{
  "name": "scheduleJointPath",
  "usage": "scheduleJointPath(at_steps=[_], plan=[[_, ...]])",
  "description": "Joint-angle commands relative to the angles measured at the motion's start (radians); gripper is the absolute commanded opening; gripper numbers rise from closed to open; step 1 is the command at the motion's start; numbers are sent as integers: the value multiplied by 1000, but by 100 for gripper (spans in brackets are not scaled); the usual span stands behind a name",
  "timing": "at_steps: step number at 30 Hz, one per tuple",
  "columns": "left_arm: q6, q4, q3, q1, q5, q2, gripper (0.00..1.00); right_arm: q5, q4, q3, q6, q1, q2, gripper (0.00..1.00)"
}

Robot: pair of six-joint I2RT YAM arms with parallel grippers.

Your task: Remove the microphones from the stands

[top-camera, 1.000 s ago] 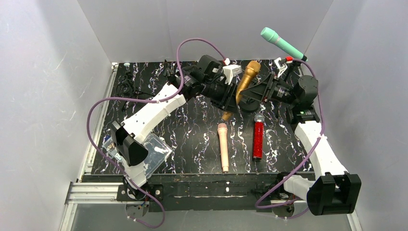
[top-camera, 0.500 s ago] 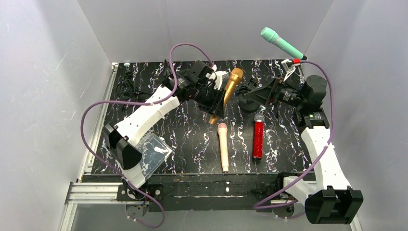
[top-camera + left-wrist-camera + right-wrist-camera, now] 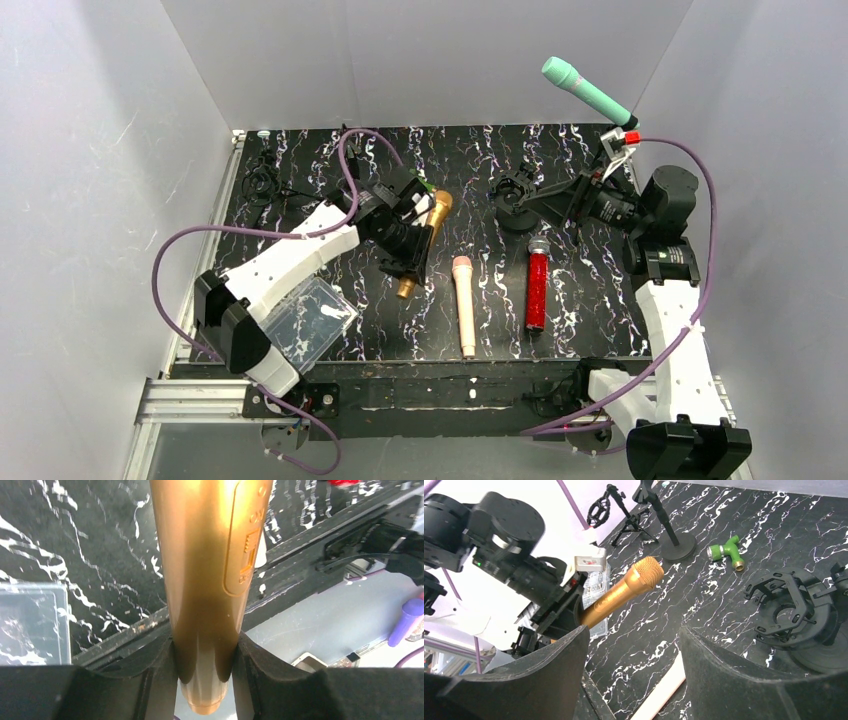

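Clamped between the 2 fingers of my left claw [image 3: 409, 250] is the gold microphone [image 3: 436, 210]. In my left wrist view the black pads [image 3: 160, 667] press on both sides of its lower handle, and the rounded tail end pokes out just below them. Its switch panel faces my camera.

From above, the gold microphone lies at a slant over the left middle of the black marbled table [image 3: 600, 300]. Its mesh head points toward the back and its tail toward the near edge. I cannot tell whether it touches the table. It is out of the stand [image 3: 516, 200] and well apart from it, off to the stand's left.

The stand's round base sits at the back centre, and its black ring-shaped holder [image 3: 791, 612] shows on the right of my right wrist view.

My right claw [image 3: 585, 200] hangs just to the right of the stand with its 2 fingers [image 3: 734, 680] spread wide and nothing between them. Its camera looks across at the gold microphone [image 3: 624, 592] in my other claw.

Just right of the gold microphone, a pink microphone [image 3: 464, 305] lies flat, and a red microphone [image 3: 537, 290] lies flat beyond that. A teal microphone [image 3: 585, 90] sits high at the back right. A clear plastic box [image 3: 315, 320] rests at the near left, and a green fitting [image 3: 726, 554] lies on the table.
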Motion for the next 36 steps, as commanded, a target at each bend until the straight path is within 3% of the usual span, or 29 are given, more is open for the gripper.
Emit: scheduleJointPath(at_steps=[1, 11, 14, 23, 28, 36], plan=[[-137, -109, -91, -7, -44, 7, 0, 11, -10, -23, -52, -5, -30, 74], [-263, -131, -67, -84, -25, 83, 0, 52, -85, -63, -136, -5, -26, 71], [-269, -95, -53, -92, 19, 95, 0, 11, -60, -111, -96, -5, -22, 71], [-145, 23, 70, -95, 125, 102, 0, -119, 455, -450, 366, 18, 26, 76], [-81, 72, 117, -113, 192, 117, 0, -139, 651, -438, 533, 74, 84, 75], [-35, 107, 248, -152, 251, 174, 0, -135, 784, -394, 620, 117, 126, 75]])
